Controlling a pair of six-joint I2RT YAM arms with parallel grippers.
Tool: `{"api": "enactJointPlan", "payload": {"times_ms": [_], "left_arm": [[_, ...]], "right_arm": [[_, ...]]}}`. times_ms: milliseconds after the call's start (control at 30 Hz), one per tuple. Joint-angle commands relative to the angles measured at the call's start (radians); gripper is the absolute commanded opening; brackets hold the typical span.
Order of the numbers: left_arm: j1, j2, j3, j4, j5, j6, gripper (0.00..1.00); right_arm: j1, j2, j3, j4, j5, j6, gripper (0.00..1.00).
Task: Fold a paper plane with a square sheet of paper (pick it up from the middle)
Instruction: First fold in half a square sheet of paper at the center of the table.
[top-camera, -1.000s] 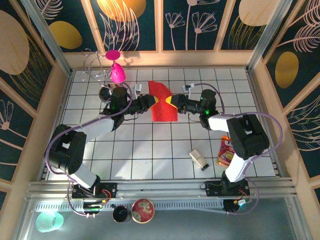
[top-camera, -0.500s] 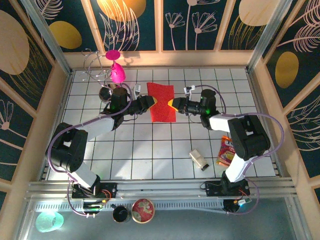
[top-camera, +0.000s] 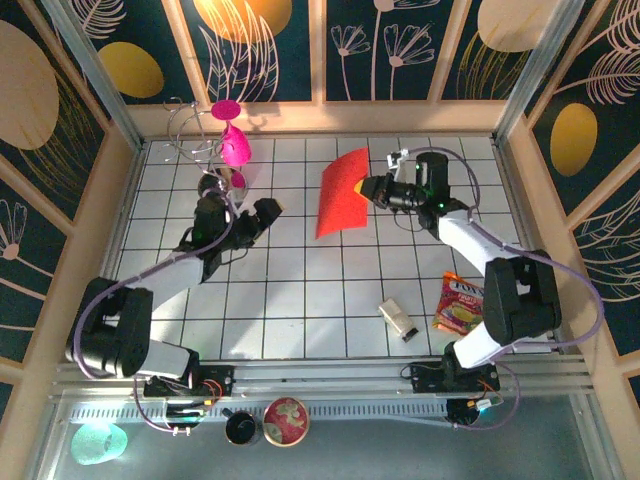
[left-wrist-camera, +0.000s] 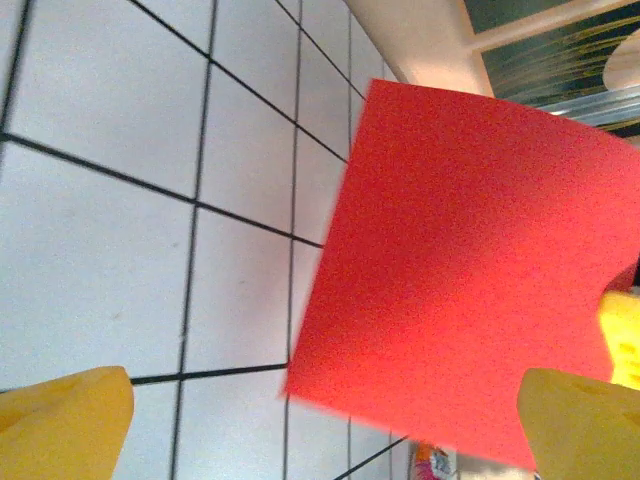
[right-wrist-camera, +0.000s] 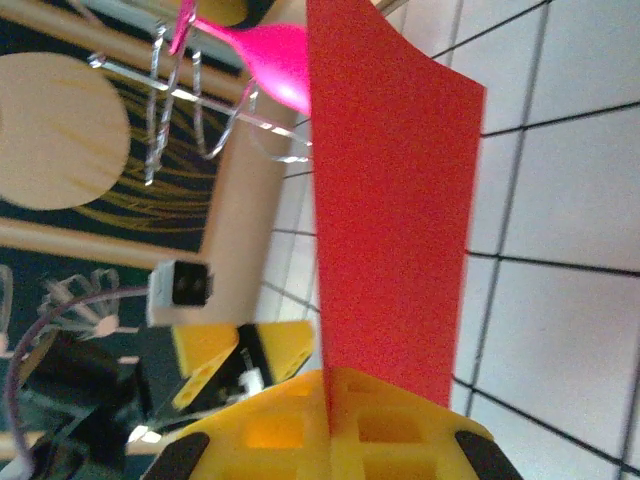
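Square sheet of paper (top-camera: 342, 193): plain red, one item, located at about 12 o'clock from the bench (top-camera: 300, 290) centre, raised off the tiles and tipped up on edge rather than lying flat; no crease can be made out on the face shown in the left wrist view. Right tool (top-camera: 372, 187): at 3 o'clock of the sheet, fingers pressed together and pinching it near the middle of one edge, so the sheet rises from the jaws as a gently curved panel. The mid-edge hold probably serves to keep the thin paper from drooping at the corners while it is carried or turned for a fold. Left tool (top-camera: 262, 215): at 9 o'clock of the sheet, fingers spread wide, apart from the paper and facing its free side, likely placed to take that edge or press a crease. Surroundings: magenta goblet (top-camera: 233, 140) on a wire rack (top-camera: 190, 135) at 10 o'clock, near the left arm and the one obstacle to watch on a sweep that way; printed snack packet (top-camera: 458, 303) at 4 o'clock; small grey block (top-camera: 399, 318) at 5 o'clock, both well apart from the sheet. The tiles under the sheet carry nothing to hinder laying it down.
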Motion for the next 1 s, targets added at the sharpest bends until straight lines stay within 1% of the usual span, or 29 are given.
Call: {"api": "enactJointPlan", "payload": {"times_ms": [0, 67, 133, 300, 467, 567, 633, 767, 833, 967], "left_arm": [[0.006, -0.084, -0.051, 0.014, -0.054, 0.025, 0.99], [0.007, -0.125, -0.078, -0.003, -0.070, 0.032, 0.99], [0.007, -0.160, -0.106, -0.005, -0.068, 0.033, 0.99], [0.007, -0.243, -0.168, -0.011, -0.057, 0.048, 0.99], [0.007, -0.303, -0.233, -0.015, -0.043, 0.060, 0.99], [0.007, -0.315, -0.254, -0.027, -0.036, 0.076, 0.99], [0.007, -0.309, -0.258, -0.036, -0.033, 0.089, 0.99], [0.005, -0.263, -0.272, 0.001, -0.010, 0.099, 0.97], [0.002, -0.237, -0.280, 0.030, 0.005, 0.094, 0.95], [-0.026, -0.198, -0.295, 0.085, 0.003, 0.081, 0.94]], "right_arm": [[0.011, -0.041, 0.103, -0.356, 0.144, -0.134, 0.00], [0.035, -0.043, 0.149, -0.432, 0.187, -0.130, 0.00], [0.084, -0.036, 0.181, -0.462, 0.228, -0.114, 0.00], [0.216, 0.051, 0.221, -0.447, 0.311, -0.054, 0.00], [0.307, 0.175, 0.192, -0.315, 0.319, 0.017, 0.00], [0.329, 0.237, 0.151, -0.169, 0.242, 0.078, 0.00], [0.338, 0.258, 0.119, -0.079, 0.212, 0.120, 0.00], [0.345, 0.253, 0.009, 0.103, 0.174, 0.192, 0.00], [0.346, 0.240, -0.044, 0.153, 0.174, 0.205, 0.00], [0.338, 0.235, -0.090, 0.150, 0.181, 0.181, 0.00]]}}
